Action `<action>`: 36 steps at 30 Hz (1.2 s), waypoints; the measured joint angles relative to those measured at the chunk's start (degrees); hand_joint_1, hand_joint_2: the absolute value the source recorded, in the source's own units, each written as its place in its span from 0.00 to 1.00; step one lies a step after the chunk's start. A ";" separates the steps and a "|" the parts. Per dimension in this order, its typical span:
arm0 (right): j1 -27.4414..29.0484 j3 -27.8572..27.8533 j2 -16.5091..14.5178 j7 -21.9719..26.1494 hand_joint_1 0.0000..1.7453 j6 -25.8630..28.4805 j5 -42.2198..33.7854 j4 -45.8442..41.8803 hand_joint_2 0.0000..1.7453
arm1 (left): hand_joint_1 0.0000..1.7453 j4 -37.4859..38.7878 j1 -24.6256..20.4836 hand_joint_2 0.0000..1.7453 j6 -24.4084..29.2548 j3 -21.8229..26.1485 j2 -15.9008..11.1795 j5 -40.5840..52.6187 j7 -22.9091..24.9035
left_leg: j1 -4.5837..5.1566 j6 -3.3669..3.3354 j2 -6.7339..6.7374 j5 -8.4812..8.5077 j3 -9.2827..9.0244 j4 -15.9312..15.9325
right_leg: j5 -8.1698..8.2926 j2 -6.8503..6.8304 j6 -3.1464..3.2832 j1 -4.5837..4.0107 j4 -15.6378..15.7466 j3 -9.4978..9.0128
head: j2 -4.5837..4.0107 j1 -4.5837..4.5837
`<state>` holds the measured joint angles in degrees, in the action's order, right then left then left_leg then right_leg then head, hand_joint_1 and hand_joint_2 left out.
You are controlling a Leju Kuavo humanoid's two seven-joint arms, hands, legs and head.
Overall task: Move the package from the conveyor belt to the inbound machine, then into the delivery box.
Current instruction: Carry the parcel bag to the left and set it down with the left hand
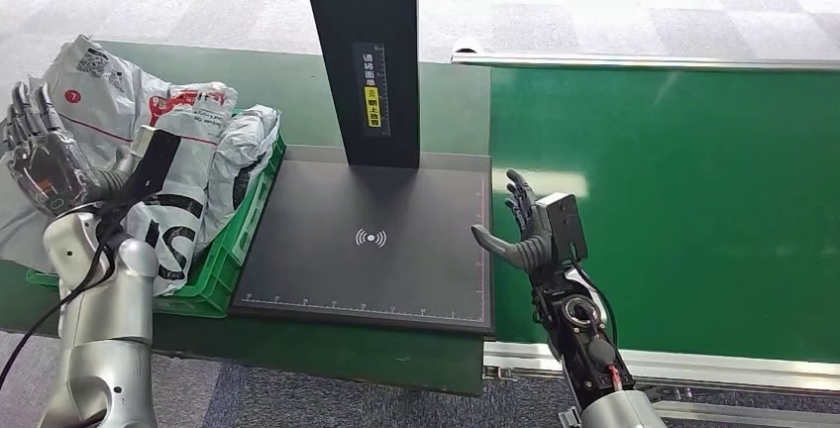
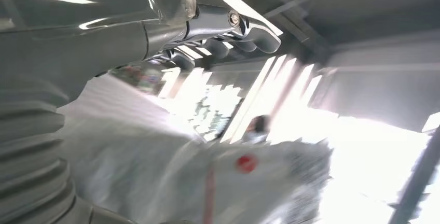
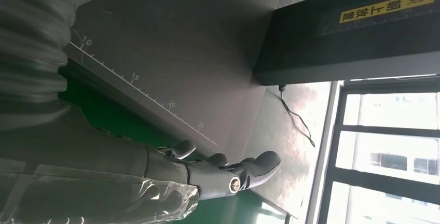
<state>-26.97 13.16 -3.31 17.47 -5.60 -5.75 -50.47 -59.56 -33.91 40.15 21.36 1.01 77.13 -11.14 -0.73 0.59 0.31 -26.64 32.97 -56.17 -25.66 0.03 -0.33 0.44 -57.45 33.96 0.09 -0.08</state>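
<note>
White plastic packages [image 1: 183,165] with red and black print are piled in the green delivery box [image 1: 233,250] at the left. My left hand [image 1: 40,151] is raised over that pile, fingers spread, holding nothing; the wrist view shows its fingers [image 2: 244,27] above a white package [image 2: 207,177] with a red dot. The inbound machine's dark scan plate [image 1: 371,240] lies bare, with its black column [image 1: 367,52] behind. My right hand [image 1: 530,225] hovers open at the plate's right edge, beside the green conveyor belt [image 1: 674,200], which carries nothing. Its fingers [image 3: 233,175] reach along the plate [image 3: 171,53].
The green table [image 1: 451,101] holds the scan plate and box. A metal rail [image 1: 693,364] borders the belt's near edge, and another runs along its far edge. A cable [image 3: 296,115] trails behind the column. Grey carpet floor lies beyond.
</note>
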 joint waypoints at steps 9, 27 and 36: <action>0.68 0.10 0.02 1.48 0.00 0.88 0.05 -0.14 1.00 | 0.00 -13.94 -1.16 1.00 0.04 15.74 11.94 -14.60 -27.07 | 0.00 0.00 -0.04 0.00 -0.01 -0.01 | 0.01 0.00 0.00 0.00 0.01 0.00 | 0.00 0.02; 2.96 -0.98 2.58 3.95 0.00 -0.51 -1.05 -5.88 1.00 | 0.00 -30.59 14.47 1.00 -17.12 -23.05 7.27 -70.26 -28.90 | 0.01 -0.01 -0.06 -0.03 0.01 0.00 | 0.00 -0.01 -0.01 0.01 0.02 0.00 | 0.00 0.02; 2.54 -0.94 3.09 4.76 0.00 -1.74 -0.91 -5.60 1.00 | 0.00 -28.93 17.60 1.00 -45.43 -32.86 3.56 -79.78 -21.22 | 0.01 -0.01 -0.06 -0.03 0.00 0.00 | -0.01 -0.01 -0.01 0.01 0.03 -0.01 | 0.00 0.01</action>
<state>-24.43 12.22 -0.22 22.23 -7.34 -6.67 -56.06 -88.49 -16.31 -5.28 -11.49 4.56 -2.65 -32.36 -0.72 0.58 0.25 -26.68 32.96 -56.17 -25.66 0.02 -0.34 0.46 -57.42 33.95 0.09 -0.07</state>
